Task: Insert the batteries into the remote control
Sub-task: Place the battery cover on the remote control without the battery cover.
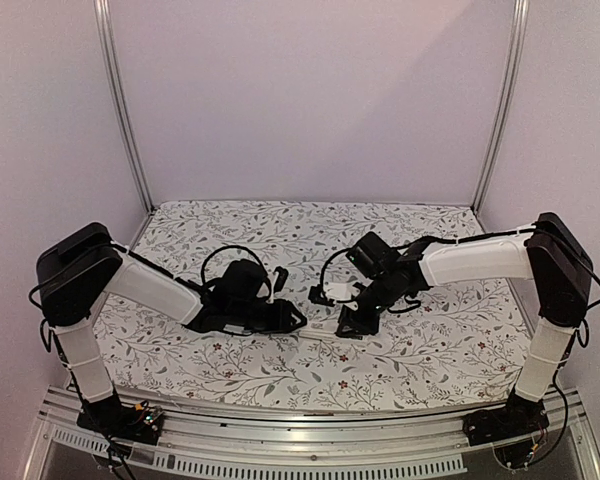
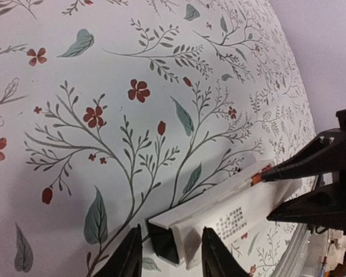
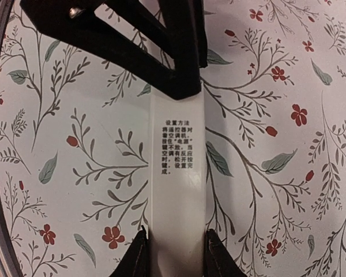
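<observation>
My right pincer [image 3: 176, 245] clamps remote control [image 3: 176, 156]; long axis runs to left pincer [image 2: 172, 236], straddling opposite end, grip unclear.

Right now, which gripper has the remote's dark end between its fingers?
The left gripper: the remote control shows its dark end between those fingers; the right gripper grips the far end.

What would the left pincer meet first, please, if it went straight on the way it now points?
The left pincer straddles the remote control, which runs ahead; slanting down, it would probably meet the table top before the right pincer, which grips the far end, though depth is unclear.
</observation>
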Robot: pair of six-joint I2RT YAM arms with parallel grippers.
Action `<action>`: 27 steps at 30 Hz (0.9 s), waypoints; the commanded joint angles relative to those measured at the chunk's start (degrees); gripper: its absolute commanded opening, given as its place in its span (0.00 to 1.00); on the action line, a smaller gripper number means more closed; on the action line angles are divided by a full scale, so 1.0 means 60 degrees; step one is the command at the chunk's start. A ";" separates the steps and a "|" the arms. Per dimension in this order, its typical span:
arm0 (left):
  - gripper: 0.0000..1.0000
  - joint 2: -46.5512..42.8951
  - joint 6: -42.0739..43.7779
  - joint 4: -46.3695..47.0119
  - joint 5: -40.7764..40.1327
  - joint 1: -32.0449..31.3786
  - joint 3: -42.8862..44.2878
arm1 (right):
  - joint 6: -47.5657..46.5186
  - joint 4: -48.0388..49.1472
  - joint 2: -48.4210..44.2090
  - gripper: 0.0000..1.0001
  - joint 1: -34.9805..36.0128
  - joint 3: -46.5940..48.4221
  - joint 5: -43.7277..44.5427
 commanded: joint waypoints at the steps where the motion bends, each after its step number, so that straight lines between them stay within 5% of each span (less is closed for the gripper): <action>1: 0.35 0.0071 0.0120 -0.0334 0.0006 0.0104 0.0076 | 0.0108 -0.0193 0.0115 0.00 -0.0018 0.0029 -0.0012; 27: 0.30 0.0368 0.0295 -0.0719 0.0216 0.0112 0.0464 | 0.0270 -0.0138 0.0306 0.00 -0.0019 0.0017 -0.0021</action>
